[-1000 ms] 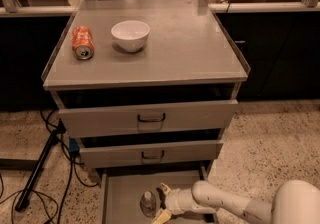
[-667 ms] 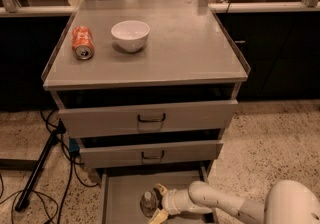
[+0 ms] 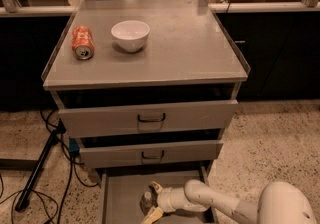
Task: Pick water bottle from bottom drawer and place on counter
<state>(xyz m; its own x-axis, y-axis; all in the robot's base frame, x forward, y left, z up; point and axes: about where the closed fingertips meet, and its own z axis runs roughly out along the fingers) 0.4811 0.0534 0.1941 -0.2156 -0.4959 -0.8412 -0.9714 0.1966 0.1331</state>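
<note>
We see the tool (image 3: 152, 201) low down, reached into the open bottom drawer (image 3: 120, 193) at the end of the white arm (image 3: 215, 202), which comes in from the lower right. Its fingers (image 3: 156, 187) stand wide apart, one beyond the water bottle (image 3: 146, 199) and one on its near side. The bottle stands upright between them on the drawer's flat floor. The spread looks wider than the bottle, and we cannot tell whether either finger touches it.

Directly above the tool are the two shallower drawers (image 3: 150, 118), each with a dark handle and each pulled partly out. Well above the tool lies the table (image 3: 185, 48), its grey top edged by a raised clear rim. On it, up and to the left of the tool, an orange can (image 3: 82, 43) lies on its side. A white bowl (image 3: 130, 34) sits just beside the can, apart from it. Dark cables (image 3: 35, 193) trail over the speckled floor (image 3: 280, 138) to the tool's left.
</note>
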